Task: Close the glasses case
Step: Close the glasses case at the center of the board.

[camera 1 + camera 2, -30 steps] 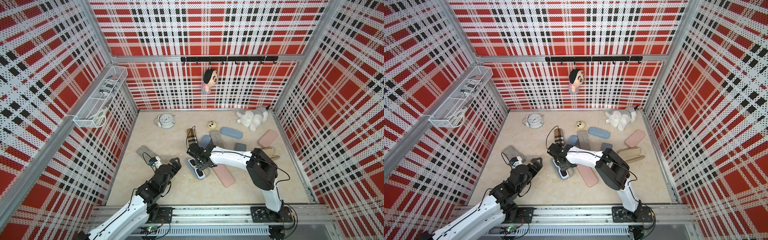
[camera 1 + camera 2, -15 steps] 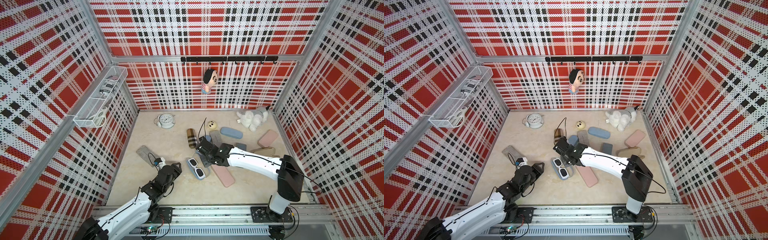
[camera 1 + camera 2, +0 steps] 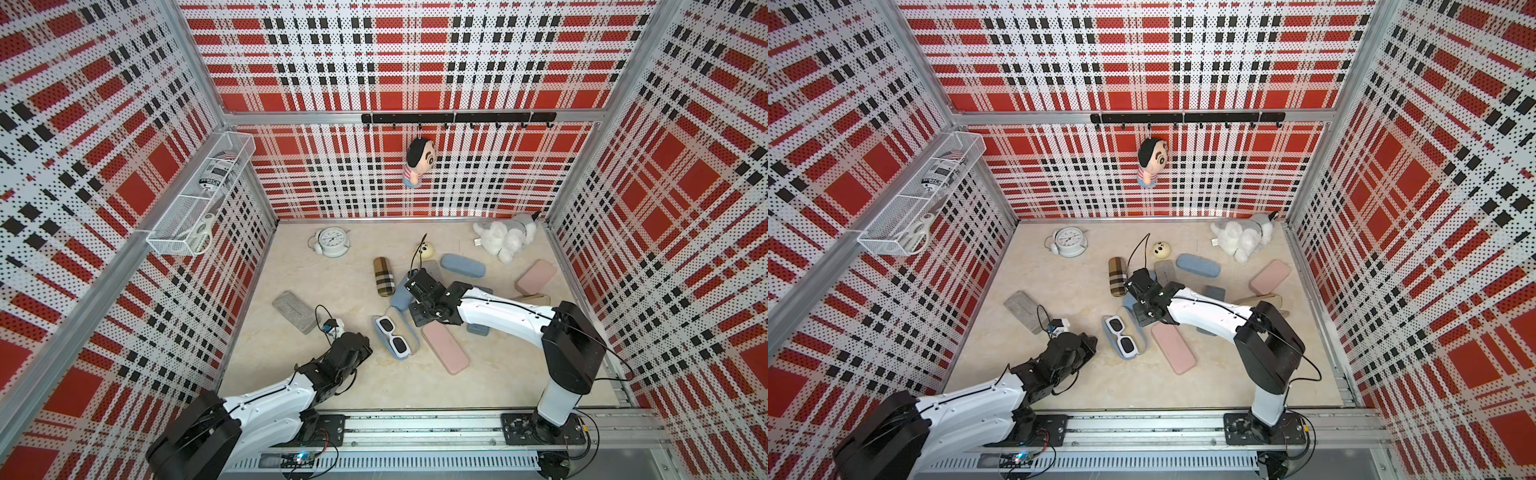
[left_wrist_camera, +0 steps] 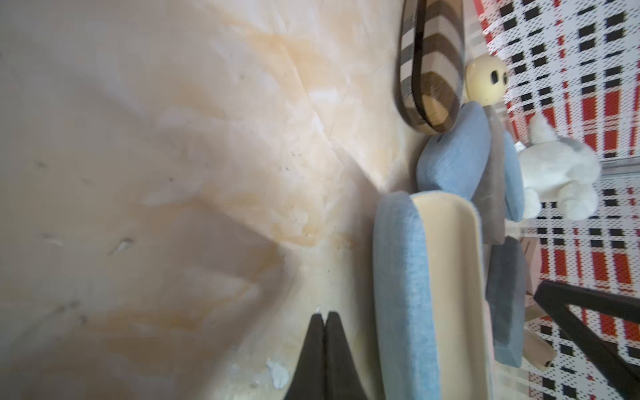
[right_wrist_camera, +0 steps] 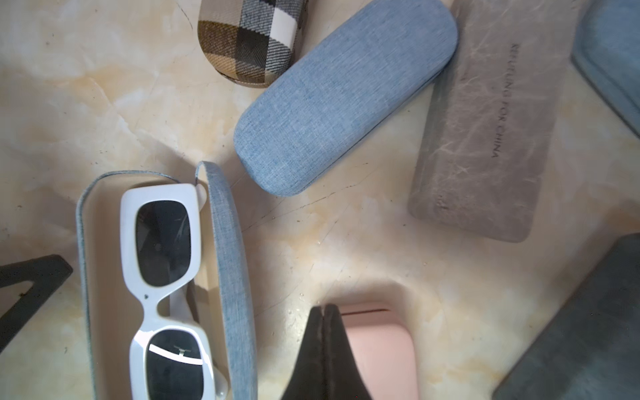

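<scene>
Nearest the rail (image 3: 415, 424), the left fingers (image 4: 315, 360) are pressed together and empty, just beside the open blue glasses case (image 5: 104, 294). The case lies in the middle of the worktop (image 3: 332, 266) holding white sunglasses (image 5: 162, 242), its long axis slanting away from the rail. Its lid (image 5: 230, 277) stands up along the farther side, back toward the right fingers (image 5: 334, 356), also pinched together on nothing; these look better placed to tip it over.

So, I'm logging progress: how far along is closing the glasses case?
Done: white-framed sunglasses lie inside the light-blue fabric case. In hand: nothing; left gripper and right gripper are shut, empty, apart from it. Left: its lid stands open and needs pushing down.
</scene>
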`<state>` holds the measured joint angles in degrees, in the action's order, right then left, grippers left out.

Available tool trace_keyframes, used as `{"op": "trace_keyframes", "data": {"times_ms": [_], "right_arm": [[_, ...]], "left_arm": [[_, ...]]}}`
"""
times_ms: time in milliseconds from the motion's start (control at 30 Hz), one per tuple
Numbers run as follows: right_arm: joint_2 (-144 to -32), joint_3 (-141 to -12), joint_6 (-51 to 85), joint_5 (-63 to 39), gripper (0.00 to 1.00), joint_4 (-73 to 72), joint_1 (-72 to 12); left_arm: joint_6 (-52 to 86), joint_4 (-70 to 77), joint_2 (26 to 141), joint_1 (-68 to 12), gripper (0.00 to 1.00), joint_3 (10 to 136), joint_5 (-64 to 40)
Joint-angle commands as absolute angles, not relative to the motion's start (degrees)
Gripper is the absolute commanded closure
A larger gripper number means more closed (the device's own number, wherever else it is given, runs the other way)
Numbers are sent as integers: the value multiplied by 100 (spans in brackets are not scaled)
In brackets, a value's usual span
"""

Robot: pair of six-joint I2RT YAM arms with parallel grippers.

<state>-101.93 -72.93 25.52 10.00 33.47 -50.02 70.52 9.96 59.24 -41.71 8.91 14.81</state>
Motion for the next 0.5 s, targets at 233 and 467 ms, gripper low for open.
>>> {"op": "trace_keyframes", "data": {"times_ms": [233,467], "right_arm": [[-10661,-7330,2531,299,100,3065,-4983],[-10684,-7236,2593,27,100,2952,-5016]], "left_arm": [[7108,1302,6607,-4473,100,1395,1550],[7034,1625,6961,-4534,100,1524,1431]]}}
